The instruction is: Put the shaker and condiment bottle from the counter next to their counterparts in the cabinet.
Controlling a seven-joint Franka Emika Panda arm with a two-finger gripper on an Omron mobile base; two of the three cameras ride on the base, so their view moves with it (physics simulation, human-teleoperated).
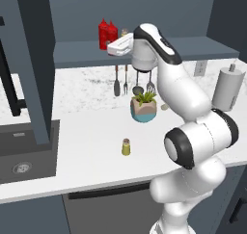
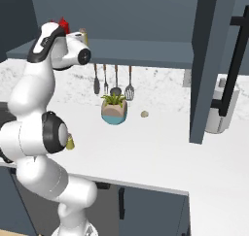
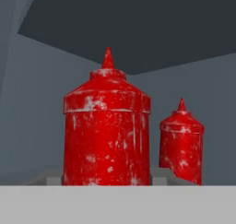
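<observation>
Two red bottles (image 3: 107, 135) (image 3: 181, 142) on cabinet shelf (image 1: 87, 52); shaker (image 1: 126, 147) on worktop (image 1: 87, 146); state of fingers cannot be told.

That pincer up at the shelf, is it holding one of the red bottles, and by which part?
Cannot tell. The nearer red bottle stands right before the pincer on the shelf, but its fingertips and any contact are hidden.

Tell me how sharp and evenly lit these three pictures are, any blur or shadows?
Left base view: soft, flat light, no visible shadow beside the shaker on the counter. Right base view: equally soft, no glare. Hand view: slightly blurred; near condiment bottle looms large, its twin smaller behind.
</observation>
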